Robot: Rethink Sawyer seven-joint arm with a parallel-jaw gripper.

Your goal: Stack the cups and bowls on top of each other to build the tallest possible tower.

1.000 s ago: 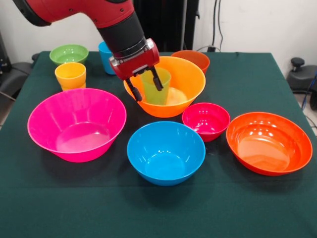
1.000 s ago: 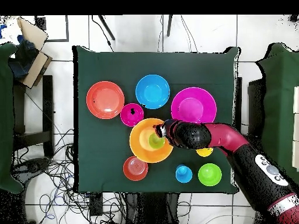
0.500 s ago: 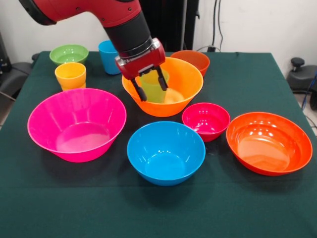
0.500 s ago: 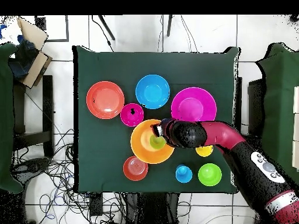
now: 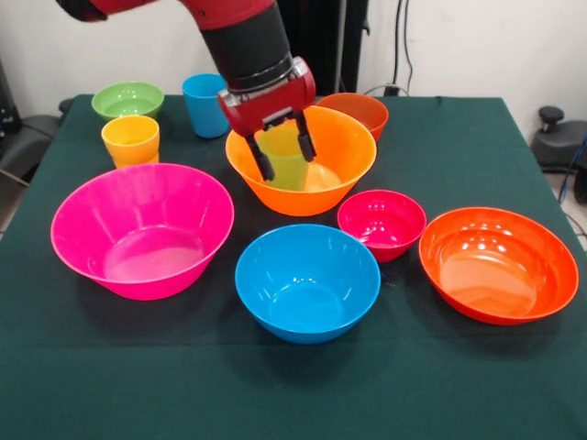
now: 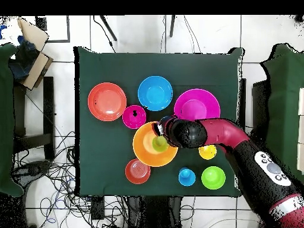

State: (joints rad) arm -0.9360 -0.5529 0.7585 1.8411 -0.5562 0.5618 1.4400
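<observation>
My gripper reaches down into the big orange bowl at the table's middle back. It is open and not holding the green cup, with the cup upright inside the bowl. In the overhead view the green cup shows in the big orange bowl beside the arm's end. The blue cup and yellow-orange cup stand at the back left. No pile of bowls stands; all other bowls sit singly.
The big pink bowl is front left, the medium blue bowl front middle and the small magenta bowl beside it. The wide red-orange bowl is at right. The small green bowl and small orange-red bowl are at the back.
The gripper has shifted slightly right in the front view and risen a little, with the green cup standing free of its open fingers. The big orange bowl has nudged slightly.
</observation>
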